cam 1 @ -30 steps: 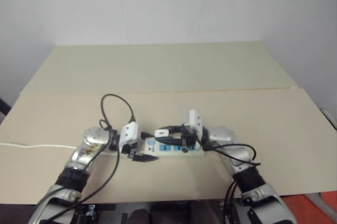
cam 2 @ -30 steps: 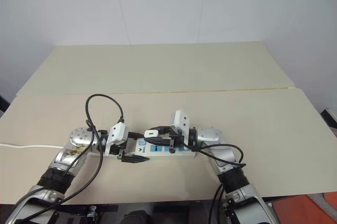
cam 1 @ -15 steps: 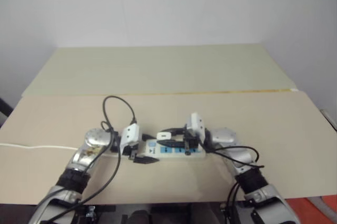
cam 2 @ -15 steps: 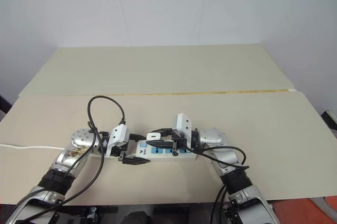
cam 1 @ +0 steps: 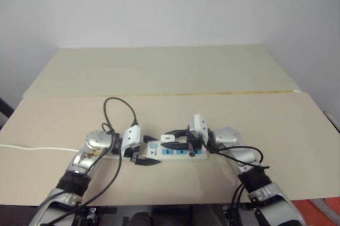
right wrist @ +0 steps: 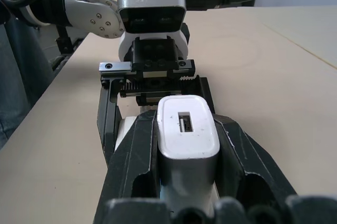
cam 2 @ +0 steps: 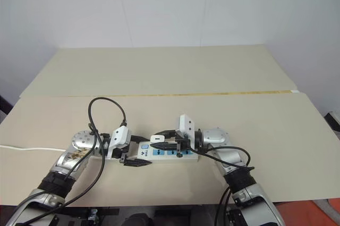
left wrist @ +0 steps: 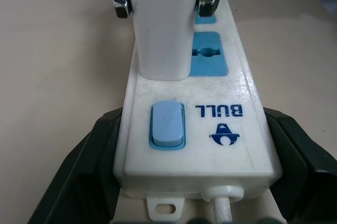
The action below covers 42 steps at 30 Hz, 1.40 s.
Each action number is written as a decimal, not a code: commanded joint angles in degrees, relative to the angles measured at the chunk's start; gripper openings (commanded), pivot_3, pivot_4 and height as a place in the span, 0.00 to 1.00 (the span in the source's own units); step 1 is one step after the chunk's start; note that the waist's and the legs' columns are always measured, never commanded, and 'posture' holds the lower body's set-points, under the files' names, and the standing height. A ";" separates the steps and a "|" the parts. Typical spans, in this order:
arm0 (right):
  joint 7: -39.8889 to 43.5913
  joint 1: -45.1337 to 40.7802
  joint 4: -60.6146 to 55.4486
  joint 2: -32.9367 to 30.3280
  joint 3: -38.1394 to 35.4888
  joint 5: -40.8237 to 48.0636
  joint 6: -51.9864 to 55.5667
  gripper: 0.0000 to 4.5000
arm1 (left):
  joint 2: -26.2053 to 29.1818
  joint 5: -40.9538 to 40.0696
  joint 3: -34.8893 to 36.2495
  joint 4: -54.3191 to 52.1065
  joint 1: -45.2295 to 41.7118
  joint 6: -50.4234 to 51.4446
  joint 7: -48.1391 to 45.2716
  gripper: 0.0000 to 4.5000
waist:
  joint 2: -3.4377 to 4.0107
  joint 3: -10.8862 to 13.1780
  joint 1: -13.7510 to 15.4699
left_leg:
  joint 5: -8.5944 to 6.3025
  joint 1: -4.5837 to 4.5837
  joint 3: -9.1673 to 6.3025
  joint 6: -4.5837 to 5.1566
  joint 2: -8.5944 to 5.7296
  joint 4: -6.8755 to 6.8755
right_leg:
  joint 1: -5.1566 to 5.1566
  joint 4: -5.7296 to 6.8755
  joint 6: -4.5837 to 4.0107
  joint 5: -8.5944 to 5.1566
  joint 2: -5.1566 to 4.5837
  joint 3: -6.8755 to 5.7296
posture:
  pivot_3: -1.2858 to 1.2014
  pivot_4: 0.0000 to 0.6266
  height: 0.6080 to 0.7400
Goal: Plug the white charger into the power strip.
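1. The power strip [cam 1: 178, 152] lies on the tan table [cam 1: 297, 130].
2. The left gripper [cam 1: 142, 155] straddles its left end.
3. The right gripper [cam 1: 169, 140] pinches the white charger [cam 1: 167, 139] over the strip.

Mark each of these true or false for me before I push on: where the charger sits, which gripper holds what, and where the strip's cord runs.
1. The right gripper is shut on the white charger. True.
2. The charger stands over the outlet next to the strip's blue switch. True.
3. The left gripper holds the charger. False: its fingers bracket the switch end of the power strip.
4. The strip lies on the floor. False: it lies on the beige table.
5. The strip's white cord runs off toward the robot's right. False: it trails off to the robot's left.
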 commanded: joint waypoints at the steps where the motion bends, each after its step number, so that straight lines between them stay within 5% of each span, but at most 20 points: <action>1: -1.63 1.06 4.21 -0.85 1.31 -4.33 2.58 0.26 | 1.50 1.64 -0.42 0.17 0.45 -0.80 -0.51 0.73 | -0.01 -0.01 -0.05 | 0.00 0.04 0.01 0.00 0.00 -0.07 | 0.00 0.00 -0.01 -0.01 0.00 0.01 | 0.52 0.24 1.00; 9: -0.51 1.08 4.00 -1.71 1.37 -3.95 3.53 0.26 | 1.39 1.68 -0.34 0.42 0.29 -1.07 -0.14 0.73 | -0.02 -0.01 -0.10 | 0.00 0.21 0.01 0.00 0.00 -0.32 | 0.03 0.04 -0.08 -0.04 0.01 0.02 | 0.52 0.24 1.00; 19: -0.51 0.60 2.65 -1.82 1.14 -4.61 4.95 0.98 | 0.73 1.73 -0.45 0.84 -0.08 -1.29 0.57 0.73 | -0.19 -0.10 -0.05 | 0.00 0.22 0.00 -0.01 0.00 -0.38 | 0.03 0.02 -0.09 -0.05 0.01 0.02 | 0.52 0.24 1.00; 42: 0.02 -1.52 -6.32 -5.49 -4.74 -0.81 9.79 0.99 | -3.24 4.97 -1.11 13.53 -6.31 -7.52 2.96 0.73 | -0.20 -0.09 1.04 | 0.02 0.11 0.00 -0.02 -0.02 -0.43 | -0.06 -0.01 -0.10 -0.06 0.01 0.01 | 0.52 0.24 1.00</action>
